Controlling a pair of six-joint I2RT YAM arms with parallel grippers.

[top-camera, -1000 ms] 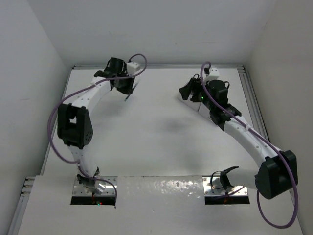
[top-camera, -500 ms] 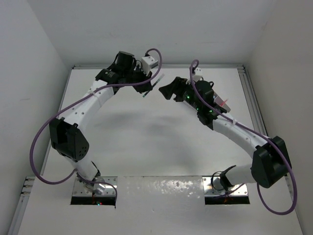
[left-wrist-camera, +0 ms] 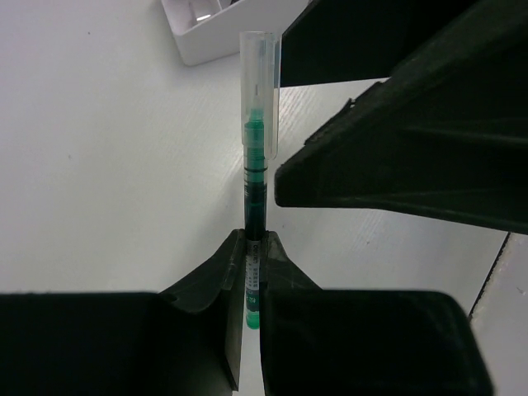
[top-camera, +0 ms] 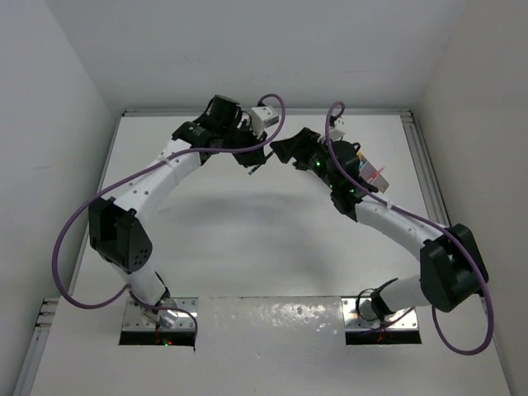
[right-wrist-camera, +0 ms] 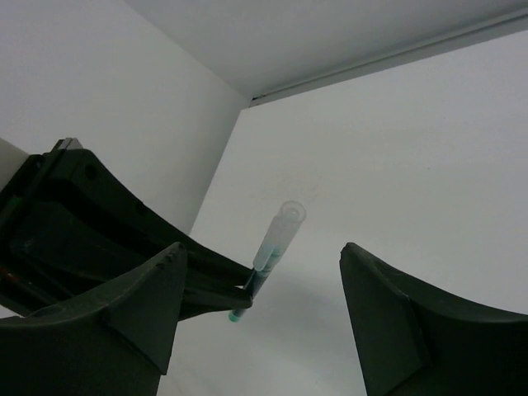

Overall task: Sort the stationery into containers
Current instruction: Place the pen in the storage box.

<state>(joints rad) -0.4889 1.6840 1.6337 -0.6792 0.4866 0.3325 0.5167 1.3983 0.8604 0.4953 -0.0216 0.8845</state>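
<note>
Nearest the lens in the left wrist view, the left gripper (left-wrist-camera: 252,247) was pinched fully shut on the lower barrel of the green pen (left-wrist-camera: 254,177). Its fingers were matte black, angular, hard plastic. The pen was held crosswise in the fingertips, long axis at a steep angle to them, capped end sticking out to one side. The barrel was slim, round and smooth, with dark green ink showing and a printed label at the clamped end. The cap was clear plastic with a moulded clip. Judged slick and apt to pivot in a two-point pinch. The pen hung clear of the matte white table (top-camera: 247,239), over its far middle. Next out was the right gripper (right-wrist-camera: 262,257), jaws spread wide and holding nothing. Its own camera framed the pen in the gap, tilted, cap uppermost, so the closing line ran roughly across the long axis. From the left wrist camera the right fingers sat just beside the cap. Whether the pen was already inside the gap could not be told. Judgement: a hand-over not yet made. It would turn on the right jaws closing square on the free length beside the left fingertips. Gripping the cap alone might pull it off. Farthest, past the cap tip, a smooth-walled corner of the white organiser (left-wrist-camera: 206,45) lay on the table, well apart.
</note>
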